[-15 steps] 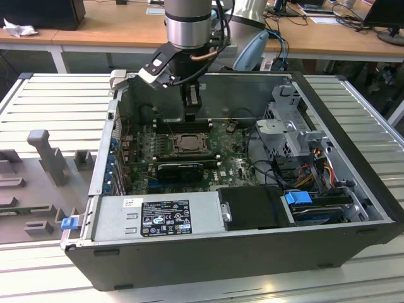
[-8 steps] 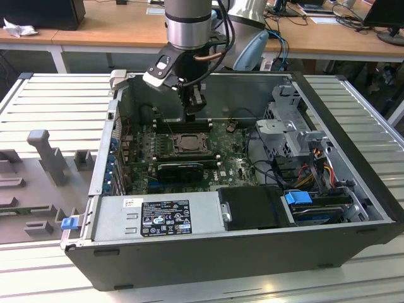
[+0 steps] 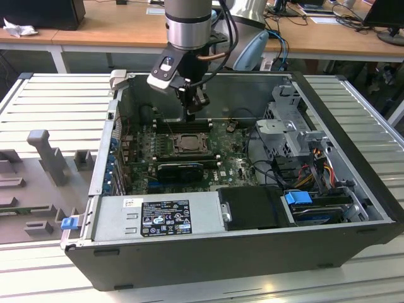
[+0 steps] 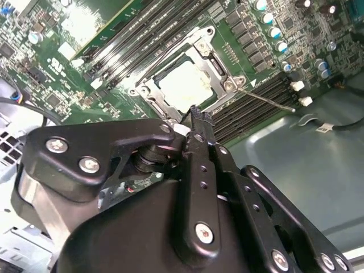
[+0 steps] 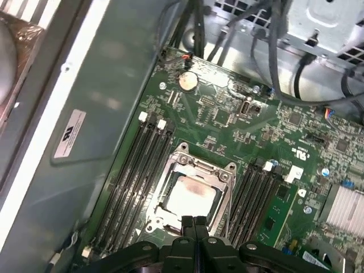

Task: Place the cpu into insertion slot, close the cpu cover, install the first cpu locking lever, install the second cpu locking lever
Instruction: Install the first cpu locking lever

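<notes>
Gripper (image 5: 194, 222) fingers pressed together, gripping nothing. Its tip hovers some way above the insertion slot (image 5: 154, 219), touching nothing. One cpu (image 5: 190, 196) is seated in the slot, mid-motherboard (image 5: 227, 119), between two banks of memory slots (image 5: 136, 170). One cpu cover (image 5: 200, 165) looks folded down over it, so the first two steps read as done. One locking lever (image 4: 267, 100) sticks out loose over a memory bank — looks unlatched. Second lever's state: cannot tell. Lever work remains.
</notes>
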`<action>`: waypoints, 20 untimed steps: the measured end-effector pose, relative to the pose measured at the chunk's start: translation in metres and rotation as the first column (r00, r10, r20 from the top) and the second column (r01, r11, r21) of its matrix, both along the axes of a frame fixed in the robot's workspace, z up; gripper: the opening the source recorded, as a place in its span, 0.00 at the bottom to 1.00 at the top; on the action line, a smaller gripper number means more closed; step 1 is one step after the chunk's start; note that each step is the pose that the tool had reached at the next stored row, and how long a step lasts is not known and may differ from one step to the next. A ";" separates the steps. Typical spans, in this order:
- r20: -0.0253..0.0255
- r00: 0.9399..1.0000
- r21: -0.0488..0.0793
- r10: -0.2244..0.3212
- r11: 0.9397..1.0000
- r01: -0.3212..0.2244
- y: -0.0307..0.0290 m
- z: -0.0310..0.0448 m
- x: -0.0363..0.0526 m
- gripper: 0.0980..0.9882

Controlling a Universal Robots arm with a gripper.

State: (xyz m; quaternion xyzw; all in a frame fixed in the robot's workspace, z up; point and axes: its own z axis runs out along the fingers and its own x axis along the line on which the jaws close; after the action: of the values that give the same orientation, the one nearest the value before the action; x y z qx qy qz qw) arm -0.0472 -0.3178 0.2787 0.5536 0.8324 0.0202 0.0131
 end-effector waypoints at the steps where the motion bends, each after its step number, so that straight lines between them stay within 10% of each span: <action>1: 0.000 1.000 0.000 0.010 1.000 -0.010 0.0000 0.0000 0.0000 0.01; 20: 0.000 0.989 0.000 0.145 0.989 -0.145 0.0000 0.0000 0.0000 0.01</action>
State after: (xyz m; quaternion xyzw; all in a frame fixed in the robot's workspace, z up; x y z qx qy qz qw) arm -0.0472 -0.3178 0.2787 0.4916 0.8705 0.0211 0.0116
